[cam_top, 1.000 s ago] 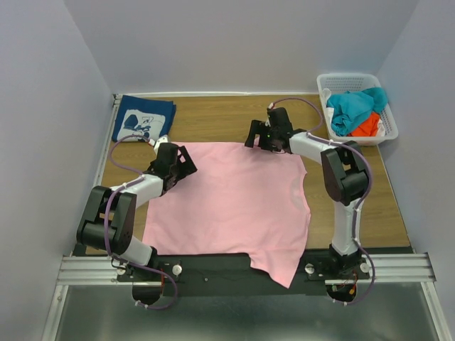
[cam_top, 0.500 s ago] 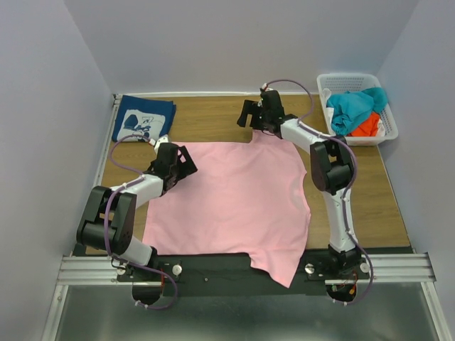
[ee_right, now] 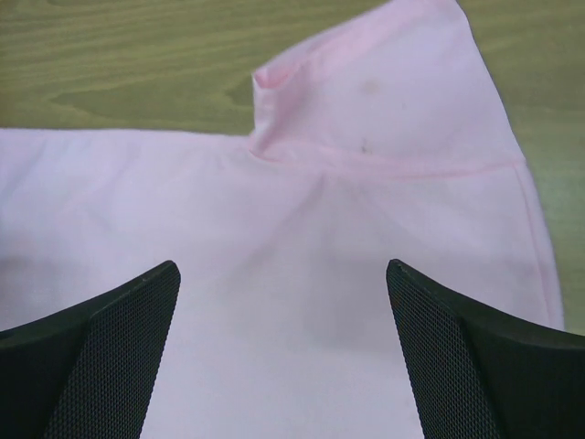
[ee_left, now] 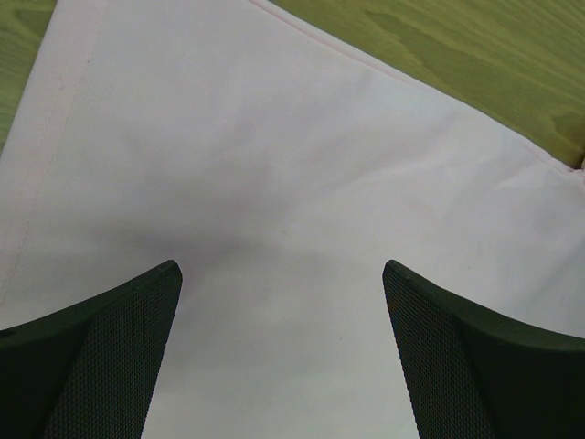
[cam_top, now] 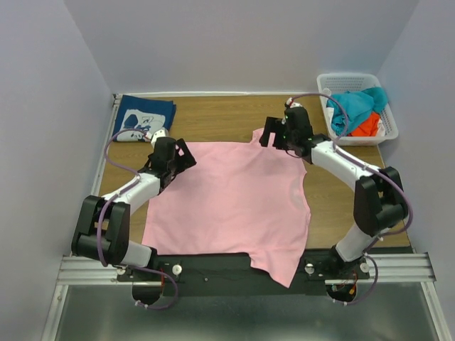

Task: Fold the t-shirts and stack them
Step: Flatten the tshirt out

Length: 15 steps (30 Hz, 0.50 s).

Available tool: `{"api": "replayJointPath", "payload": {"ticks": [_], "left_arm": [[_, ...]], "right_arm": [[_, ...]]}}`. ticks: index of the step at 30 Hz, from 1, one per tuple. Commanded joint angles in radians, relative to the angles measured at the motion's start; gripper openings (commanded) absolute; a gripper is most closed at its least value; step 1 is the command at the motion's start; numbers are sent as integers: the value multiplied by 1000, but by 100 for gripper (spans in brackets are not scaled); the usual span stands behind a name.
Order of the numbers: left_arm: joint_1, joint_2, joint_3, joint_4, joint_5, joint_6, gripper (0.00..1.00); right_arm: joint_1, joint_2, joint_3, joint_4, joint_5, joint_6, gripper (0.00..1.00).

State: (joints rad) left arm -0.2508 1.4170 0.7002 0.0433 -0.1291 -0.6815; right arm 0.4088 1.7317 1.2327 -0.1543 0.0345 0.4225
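Note:
The pink t-shirt (cam_top: 231, 199) lies spread flat over the middle of the table, one sleeve (cam_top: 260, 136) sticking out at its far edge. The navy t-shirt (cam_top: 144, 117) with a white print lies folded at the far left corner. My left gripper (cam_top: 185, 154) hovers open over the pink shirt's far left corner; in the left wrist view its fingers (ee_left: 91, 357) straddle plain pink cloth (ee_left: 274, 165). My right gripper (cam_top: 270, 133) stands open at the sleeve; the right wrist view shows the sleeve (ee_right: 384, 91) just ahead of the gripper (ee_right: 281, 267). Neither holds anything.
A white basket (cam_top: 389, 131) at the far right holds teal cloth (cam_top: 355, 106) and orange cloth (cam_top: 367, 126). Bare wooden table (cam_top: 213, 117) shows beyond the pink shirt and to its right. Grey walls close in three sides.
The right gripper reached farther back, then came back a little; its elbow swung right. The left gripper rose slightly.

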Motion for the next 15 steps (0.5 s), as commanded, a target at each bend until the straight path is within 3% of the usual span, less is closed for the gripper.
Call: {"api": "replayJointPath", "payload": {"ticks": [1,15], "left_arm": [[-1,-15,35,-42,-23,-3,98],[-7,172,136,-62,49,5,98]], "right_arm": [[5,-67,-130,-85,56,22,100],[-34,162,-12,-157,169,41,100]]}}
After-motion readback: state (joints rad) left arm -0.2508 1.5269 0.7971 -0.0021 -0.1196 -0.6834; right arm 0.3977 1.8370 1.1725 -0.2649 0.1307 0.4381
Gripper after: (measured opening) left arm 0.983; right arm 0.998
